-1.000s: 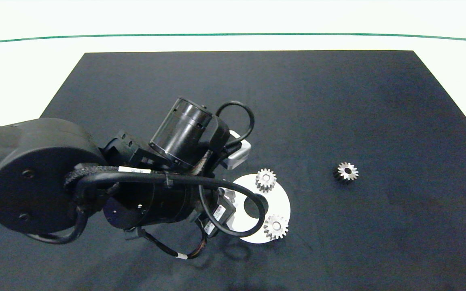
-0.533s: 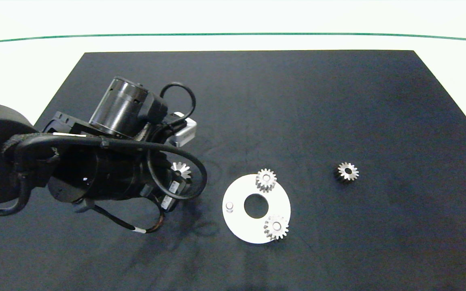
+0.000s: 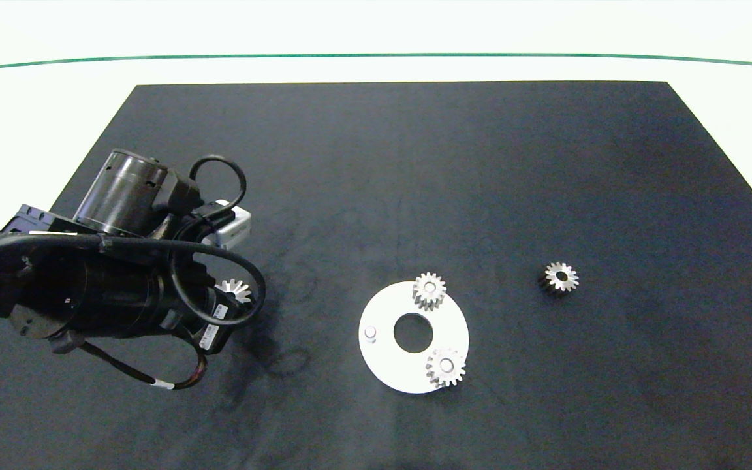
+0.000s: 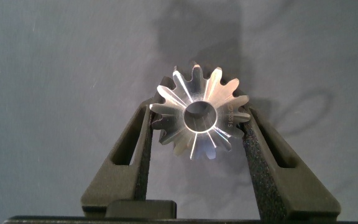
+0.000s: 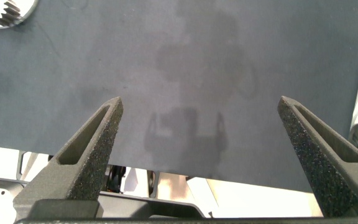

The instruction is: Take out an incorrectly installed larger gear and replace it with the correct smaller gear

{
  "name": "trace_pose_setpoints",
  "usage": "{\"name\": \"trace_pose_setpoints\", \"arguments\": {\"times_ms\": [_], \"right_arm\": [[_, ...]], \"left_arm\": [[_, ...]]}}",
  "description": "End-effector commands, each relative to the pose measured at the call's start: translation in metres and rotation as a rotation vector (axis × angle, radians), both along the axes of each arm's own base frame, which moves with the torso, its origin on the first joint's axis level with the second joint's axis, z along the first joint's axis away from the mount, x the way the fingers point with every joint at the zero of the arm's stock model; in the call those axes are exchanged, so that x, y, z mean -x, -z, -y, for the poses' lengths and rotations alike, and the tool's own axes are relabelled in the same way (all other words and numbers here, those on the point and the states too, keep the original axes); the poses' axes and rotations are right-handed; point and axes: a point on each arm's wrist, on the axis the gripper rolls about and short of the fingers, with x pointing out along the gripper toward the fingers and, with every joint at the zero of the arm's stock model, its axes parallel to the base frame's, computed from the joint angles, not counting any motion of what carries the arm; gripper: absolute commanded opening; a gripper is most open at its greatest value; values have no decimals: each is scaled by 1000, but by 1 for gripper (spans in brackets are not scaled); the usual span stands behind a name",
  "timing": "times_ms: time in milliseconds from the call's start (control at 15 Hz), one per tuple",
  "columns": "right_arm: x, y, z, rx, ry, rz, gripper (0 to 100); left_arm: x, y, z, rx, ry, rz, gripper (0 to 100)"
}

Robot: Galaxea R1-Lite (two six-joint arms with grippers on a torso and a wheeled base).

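The larger gear (image 3: 234, 290) hangs pinched in my left gripper (image 3: 229, 307) over the surface's left part, well apart from the white disc (image 3: 386, 365); the smaller gear (image 3: 560, 277) lies toward the right edge. At my left wrist, both fingers (image 4: 143, 149) press its teeth. My right gripper (image 5: 197, 134) hangs spread wide.

Overhead head view; two close wrist views

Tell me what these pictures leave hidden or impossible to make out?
- Head view: the left gripper is mostly covered by its own arm and cables; only part of the larger gear peeks out.
- Right wrist view: a toothed part is cut off at the picture's corner, so which gear it is stays unclear.
- Head view: the right gripper is out of frame.
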Motion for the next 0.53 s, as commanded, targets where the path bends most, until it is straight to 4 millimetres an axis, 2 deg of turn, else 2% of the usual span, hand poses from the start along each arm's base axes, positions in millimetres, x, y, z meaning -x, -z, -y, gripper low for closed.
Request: {"name": "trace_pose_setpoints", "arguments": {"times_ms": [67, 533], "right_arm": [[0, 2, 0, 2, 1, -11, 100], [-1, 5, 0, 4, 2, -24, 100]], "left_arm": [[1, 6, -7, -5, -17, -26, 31], [3, 18, -10, 12, 2, -76, 31]]}}
